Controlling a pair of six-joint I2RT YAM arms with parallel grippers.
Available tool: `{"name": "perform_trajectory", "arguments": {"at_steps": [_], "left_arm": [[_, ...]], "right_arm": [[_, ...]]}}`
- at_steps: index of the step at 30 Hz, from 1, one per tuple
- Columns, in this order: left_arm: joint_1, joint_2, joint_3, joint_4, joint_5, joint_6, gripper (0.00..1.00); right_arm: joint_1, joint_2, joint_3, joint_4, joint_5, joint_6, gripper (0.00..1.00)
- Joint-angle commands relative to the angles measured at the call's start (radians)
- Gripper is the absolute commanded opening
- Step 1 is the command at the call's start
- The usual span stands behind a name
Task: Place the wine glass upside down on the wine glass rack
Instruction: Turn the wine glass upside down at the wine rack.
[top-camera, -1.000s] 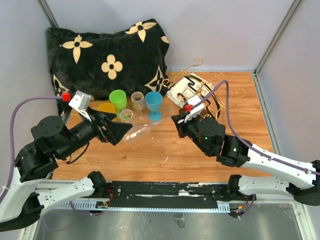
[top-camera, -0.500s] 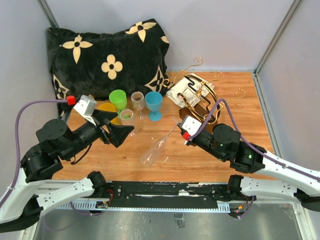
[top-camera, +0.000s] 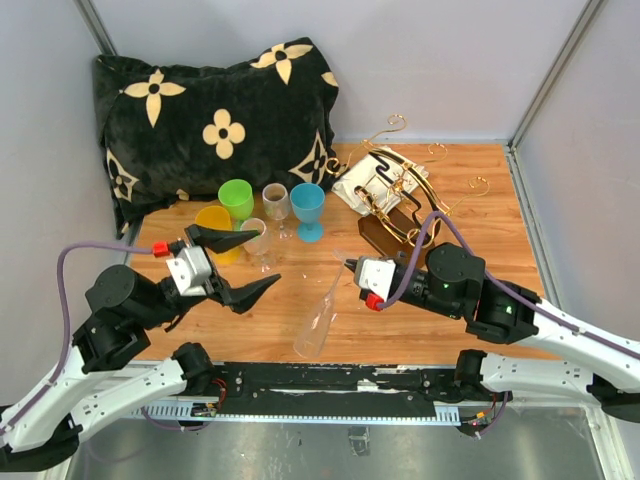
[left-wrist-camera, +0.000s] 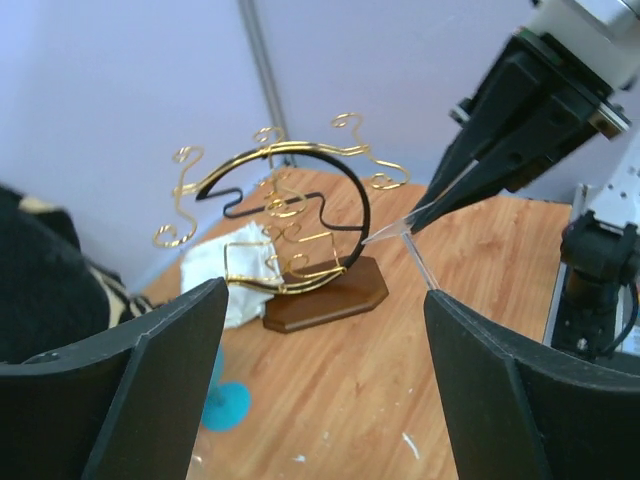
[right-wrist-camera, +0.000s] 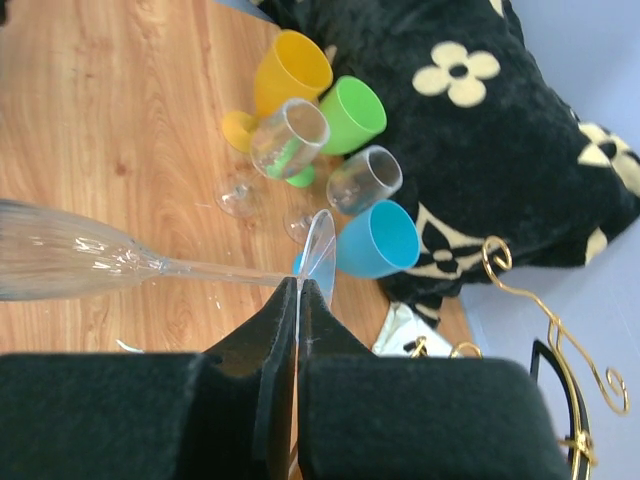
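Right claw (top-camera: 350, 264) pinches the wine glass (top-camera: 316, 325) by its foot, bowl seemingly empty, slanting toward lower centre. Left claw (top-camera: 268, 258) gapes wide. The wine glass rack (top-camera: 400, 195) stands upper right on the bench (top-camera: 500, 200).

Left claw (left-wrist-camera: 325, 298) spread; right claw (left-wrist-camera: 421, 214) pinches wine glass (left-wrist-camera: 386, 233).

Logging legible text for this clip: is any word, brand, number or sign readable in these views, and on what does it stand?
None can be read in any view.
Black cushion: cream flower motifs only, no letters.
White wrapping beside the wine glass rack: no print that can be made out.
Wine glass: clear, no mark seen.
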Motion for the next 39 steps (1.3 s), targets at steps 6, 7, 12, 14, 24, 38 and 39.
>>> {"name": "perform_trajectory", "arguments": {"at_steps": [6,7,12,14,24,38,39], "left_arm": [[-0.008,0.036,-0.031,0.087,0.340,0.412,0.74],[-0.008,0.057,-0.020,0.072,0.347,0.442,0.73],[-0.008,0.136,0.025,-0.009,0.344,0.568,0.70],[-0.008,0.154,0.037,-0.033,0.345,0.606,0.67],[-0.008,0.166,0.011,-0.021,0.388,0.657,0.62],[-0.008,0.239,0.030,0.070,0.469,0.635,0.45],[-0.008,0.244,0.033,0.067,0.478,0.635,0.44]], "right_arm": [[-0.015,-0.020,0.011,0.074,-0.232,-0.121,0.01],[-0.015,-0.016,0.003,0.099,-0.241,-0.131,0.01],[-0.015,0.012,-0.005,0.147,-0.251,-0.182,0.01],[-0.015,0.018,0.004,0.144,-0.248,-0.182,0.01],[-0.016,-0.002,-0.011,0.190,-0.290,-0.162,0.01],[-0.016,0.063,0.042,0.182,-0.397,-0.145,0.01],[-0.015,0.067,0.045,0.184,-0.400,-0.145,0.01]]}}
